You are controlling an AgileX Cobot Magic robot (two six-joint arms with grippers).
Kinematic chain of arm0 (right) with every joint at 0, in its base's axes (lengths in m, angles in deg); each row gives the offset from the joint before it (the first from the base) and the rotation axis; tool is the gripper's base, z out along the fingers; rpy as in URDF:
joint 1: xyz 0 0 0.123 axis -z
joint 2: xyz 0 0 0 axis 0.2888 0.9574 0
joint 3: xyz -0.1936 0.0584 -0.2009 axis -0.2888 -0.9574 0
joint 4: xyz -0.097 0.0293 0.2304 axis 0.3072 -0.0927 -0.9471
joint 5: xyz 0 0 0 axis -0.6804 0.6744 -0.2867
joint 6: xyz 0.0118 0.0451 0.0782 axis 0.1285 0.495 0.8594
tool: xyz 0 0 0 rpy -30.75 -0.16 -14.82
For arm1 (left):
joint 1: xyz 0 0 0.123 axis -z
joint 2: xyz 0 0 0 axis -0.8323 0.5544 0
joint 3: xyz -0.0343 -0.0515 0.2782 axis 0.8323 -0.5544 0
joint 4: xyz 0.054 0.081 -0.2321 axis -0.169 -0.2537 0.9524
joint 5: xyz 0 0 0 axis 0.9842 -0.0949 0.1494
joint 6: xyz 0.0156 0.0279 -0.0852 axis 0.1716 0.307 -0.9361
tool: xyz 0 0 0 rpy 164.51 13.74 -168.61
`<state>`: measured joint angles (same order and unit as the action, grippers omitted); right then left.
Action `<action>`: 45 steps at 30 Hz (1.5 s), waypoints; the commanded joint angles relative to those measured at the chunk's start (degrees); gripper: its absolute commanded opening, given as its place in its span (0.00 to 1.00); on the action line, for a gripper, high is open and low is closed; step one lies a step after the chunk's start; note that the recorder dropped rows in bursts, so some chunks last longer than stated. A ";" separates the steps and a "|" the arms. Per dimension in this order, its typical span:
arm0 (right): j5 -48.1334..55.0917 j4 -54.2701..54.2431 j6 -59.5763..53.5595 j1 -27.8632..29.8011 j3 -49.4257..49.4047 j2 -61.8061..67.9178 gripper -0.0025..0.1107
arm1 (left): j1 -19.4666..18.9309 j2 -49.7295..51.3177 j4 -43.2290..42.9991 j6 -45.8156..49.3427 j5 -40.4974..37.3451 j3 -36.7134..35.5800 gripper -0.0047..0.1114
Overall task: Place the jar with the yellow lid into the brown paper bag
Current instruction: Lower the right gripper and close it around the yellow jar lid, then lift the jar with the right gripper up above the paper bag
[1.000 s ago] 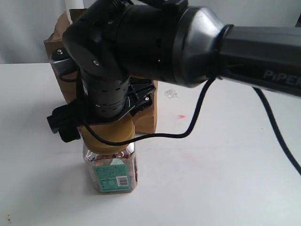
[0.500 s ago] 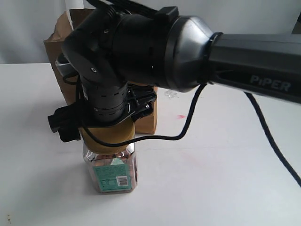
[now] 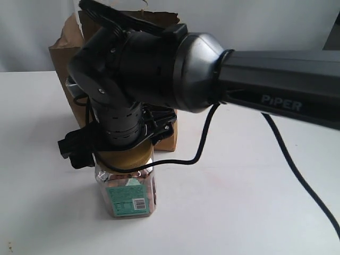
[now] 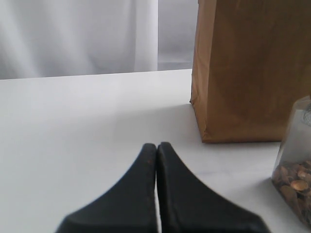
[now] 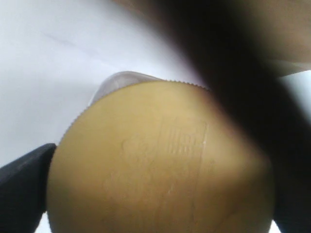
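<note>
The yellow-lidded jar stands upright on the white table, its teal barcode label facing the exterior view. Just behind it is the brown paper bag, mostly hidden by my right arm. My right gripper is lowered over the mustard lid, open, with one dark finger on each side of the lid. I cannot tell whether they touch it. The left wrist view shows my left gripper shut and empty, over the table. The bag and a corner of the jar lie beyond it.
The right arm's black cable loops down beside the jar. A white curtain hangs behind the table. The bag's ragged top edge shows above the arm.
My right arm has sunk lower over the jar, so less of the lid shows. The jar still stands in the same spot.
</note>
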<state>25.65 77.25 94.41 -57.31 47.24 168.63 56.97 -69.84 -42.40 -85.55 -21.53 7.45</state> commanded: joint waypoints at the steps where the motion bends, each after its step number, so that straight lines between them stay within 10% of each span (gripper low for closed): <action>1: 0.21 0.71 -0.57 -0.09 0.37 0.30 0.93 | 0.28 0.17 0.22 -0.22 0.54 0.13 0.05; 5: 0.32 0.94 -0.57 -0.09 0.37 0.30 0.70 | 0.28 0.17 0.22 -0.22 0.54 0.13 0.05; 12: 0.32 0.17 -0.66 -0.09 0.37 -0.37 0.02 | 0.28 0.17 0.22 -0.22 0.54 0.13 0.05; 45: -5.55 -1.94 -6.88 -0.09 0.37 -30.01 0.02 | 0.28 0.17 0.22 -0.22 0.54 0.13 0.05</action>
<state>25.65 75.20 87.90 -57.31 47.67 142.15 56.97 -69.84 -42.40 -85.55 -21.53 7.45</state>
